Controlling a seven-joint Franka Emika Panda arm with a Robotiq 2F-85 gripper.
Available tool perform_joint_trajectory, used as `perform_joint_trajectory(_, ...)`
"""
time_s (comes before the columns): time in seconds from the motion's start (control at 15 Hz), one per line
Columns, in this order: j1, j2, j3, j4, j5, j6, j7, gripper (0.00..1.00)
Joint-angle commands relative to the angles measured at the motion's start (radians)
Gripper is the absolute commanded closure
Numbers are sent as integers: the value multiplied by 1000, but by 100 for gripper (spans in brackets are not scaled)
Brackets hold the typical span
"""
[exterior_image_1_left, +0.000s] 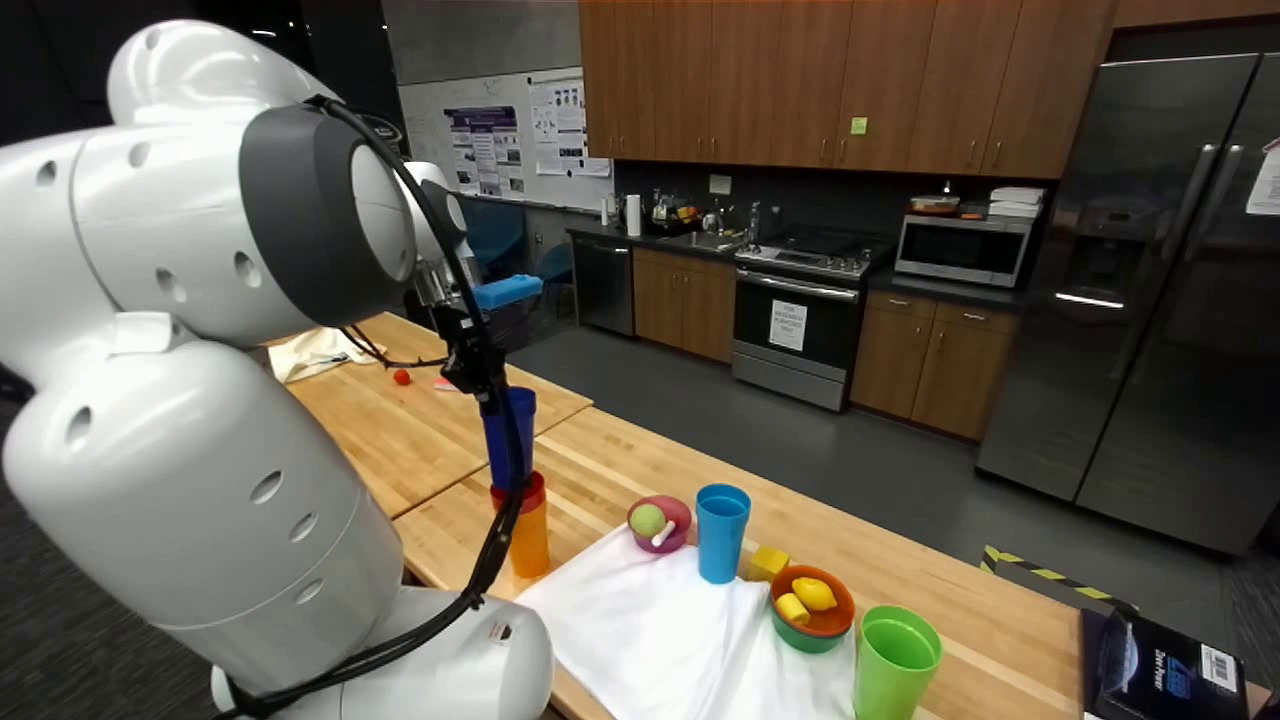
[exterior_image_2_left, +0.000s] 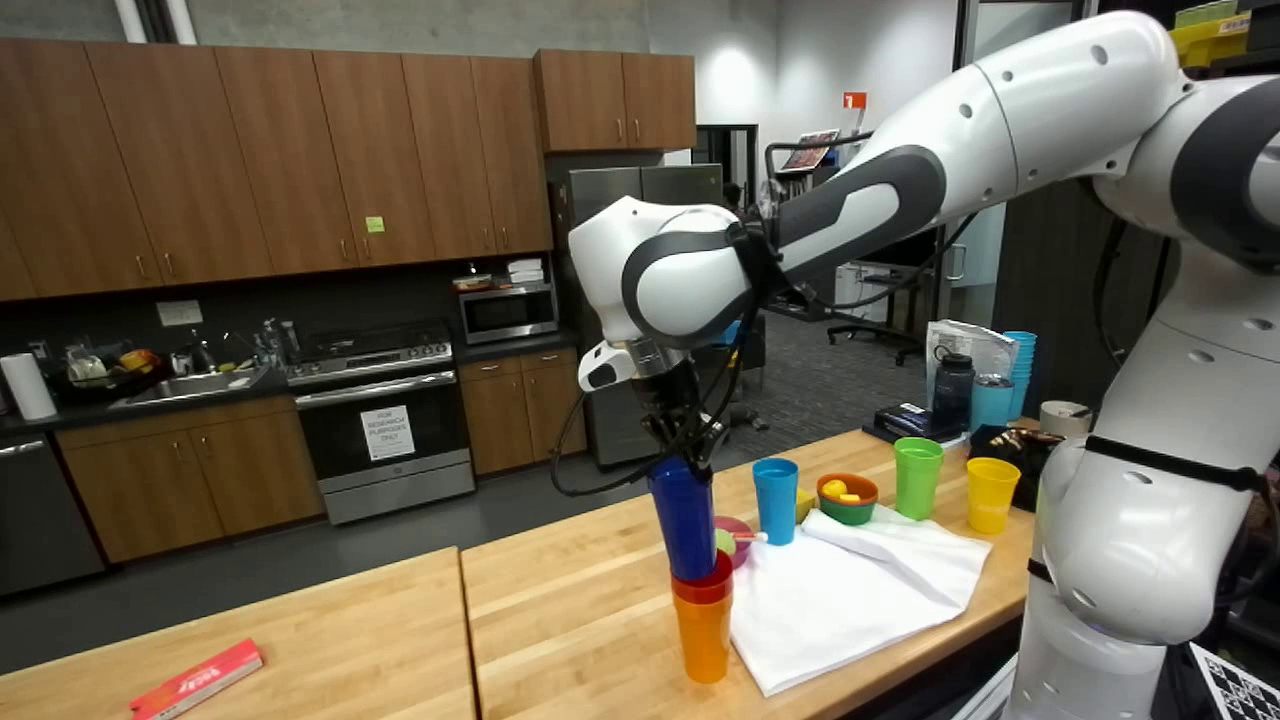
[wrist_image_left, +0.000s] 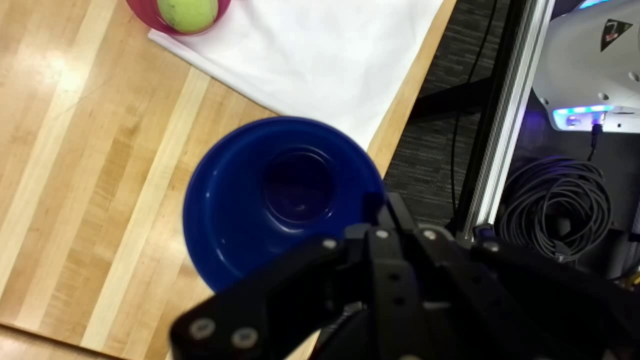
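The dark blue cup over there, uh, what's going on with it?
A robot arm has its jaws shut on the rim of the dark blue cup. The cup leans slightly, its bottom at the mouth of a red cup, which sits in an orange cup on the wooden table. How deep it goes is unclear.

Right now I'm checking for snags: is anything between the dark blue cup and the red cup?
Nothing visible. The gripper holds the dark blue cup by its rim; in both exterior views its base shows at the mouth of the red cup. Contact is unclear.
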Motion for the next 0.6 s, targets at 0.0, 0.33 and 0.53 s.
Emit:
perform_joint_trajectory(0.0,-5,-8,-8,4,11,-1,-8,99)
perform_joint_trajectory(0.33,-9,-12,-7,-3,4,-8,-1,99)
perform_joint_trajectory(0.53,-13,-11,-7,-3,4,-10,2,99)
